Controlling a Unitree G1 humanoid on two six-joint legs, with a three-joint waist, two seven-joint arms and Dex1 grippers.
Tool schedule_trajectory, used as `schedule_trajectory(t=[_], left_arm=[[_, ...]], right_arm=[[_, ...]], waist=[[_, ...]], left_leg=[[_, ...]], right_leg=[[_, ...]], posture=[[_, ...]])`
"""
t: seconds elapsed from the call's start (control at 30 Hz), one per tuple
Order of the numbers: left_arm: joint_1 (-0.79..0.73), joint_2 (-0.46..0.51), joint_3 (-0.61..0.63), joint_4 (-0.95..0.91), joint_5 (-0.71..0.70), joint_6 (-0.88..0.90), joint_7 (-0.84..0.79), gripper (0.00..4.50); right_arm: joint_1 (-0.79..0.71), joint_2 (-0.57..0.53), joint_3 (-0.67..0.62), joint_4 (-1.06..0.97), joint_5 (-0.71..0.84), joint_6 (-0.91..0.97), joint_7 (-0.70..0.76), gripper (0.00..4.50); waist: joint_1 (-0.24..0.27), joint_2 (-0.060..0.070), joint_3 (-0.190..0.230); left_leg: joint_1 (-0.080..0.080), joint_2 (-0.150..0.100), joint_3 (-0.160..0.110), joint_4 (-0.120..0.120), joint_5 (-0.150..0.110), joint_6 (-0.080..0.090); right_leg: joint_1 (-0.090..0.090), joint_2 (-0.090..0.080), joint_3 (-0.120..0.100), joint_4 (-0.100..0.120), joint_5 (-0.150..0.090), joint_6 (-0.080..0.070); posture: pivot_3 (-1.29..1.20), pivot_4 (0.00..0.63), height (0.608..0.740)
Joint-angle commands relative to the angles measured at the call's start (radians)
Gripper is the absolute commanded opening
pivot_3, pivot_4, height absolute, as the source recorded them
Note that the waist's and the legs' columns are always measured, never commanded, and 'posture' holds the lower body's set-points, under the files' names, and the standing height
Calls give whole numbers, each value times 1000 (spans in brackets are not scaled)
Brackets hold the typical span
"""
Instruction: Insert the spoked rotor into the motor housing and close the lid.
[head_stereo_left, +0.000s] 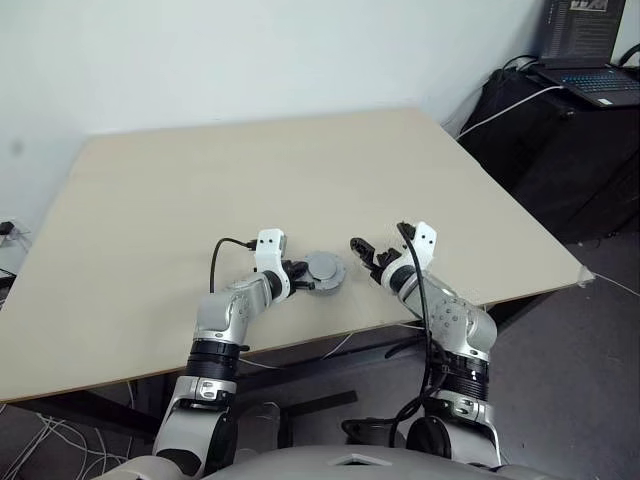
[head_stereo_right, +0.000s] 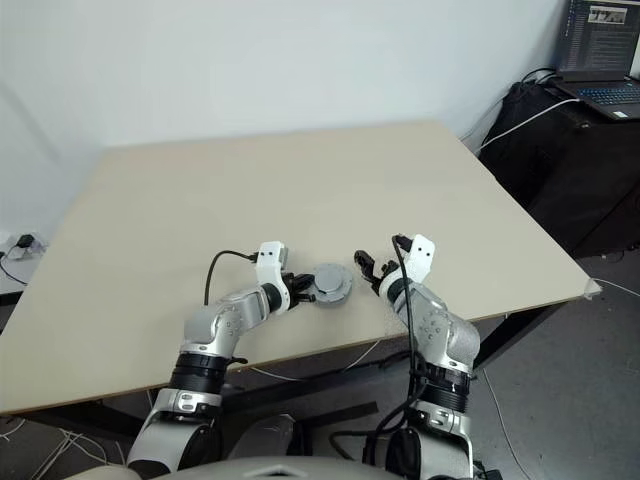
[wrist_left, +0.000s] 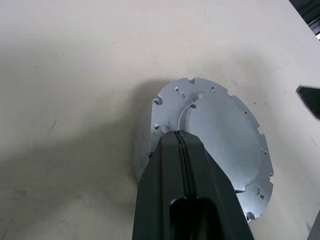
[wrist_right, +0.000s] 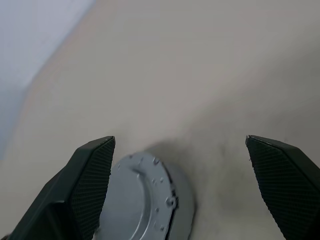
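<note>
Left gripper (head_stereo_left: 297, 275), fingers pressed together, is resting its tips on the lid (head_stereo_left: 324, 270), which is lying on the housing near the lower middle of the frame, at the table (head_stereo_left: 150, 190) front edge. Right gripper (head_stereo_left: 364, 252), fingers spread wide and empty, is hovering just right of it. Judging by look, the lid is stiff, smooth metal, rather heavy and slippery, so gripping across its notched rim seems safest.
</note>
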Motion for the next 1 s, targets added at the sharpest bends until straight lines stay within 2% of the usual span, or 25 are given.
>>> schedule_trajectory(t=[0.03, 0.23, 0.67, 1.0], left_arm=[[3, -20, -52, -9, -7, 22, -27, 0], [7, -23, -57, -13, -9, 23, -29, 0], [6, -22, -62, -14, -10, 23, -32, 0], [8, -20, -63, -19, -10, 24, -33, 0]], right_arm=[[91, 57, 30, 2, 84, 54, 43, 4470], [81, 45, -6, 49, 153, 105, 58, 4470], [40, 22, -31, 191, 181, 30, 87, 4470], [21, 43, 4, 217, 247, 80, 132, 4470]], waist=[[0, 0, 0], [2, 0, 0], [2, 0, 0], [2, 0, 0]], left_leg=[[0, 0, 0, 0, 0, 0], [0, 0, 0, 1, 0, 1], [0, -2, 0, 2, 0, 3], [0, -2, 0, 2, -1, 4]], right_leg=[[0, 0, 0, 0, 0, 0], [0, -1, 0, 0, 0, 0], [1, -2, 0, 0, 0, 0], [1, -3, 1, 0, 0, 0]], posture=[[0, 0, 740], [0, 0, 740], [0, 0, 740], [0, 0, 740]])
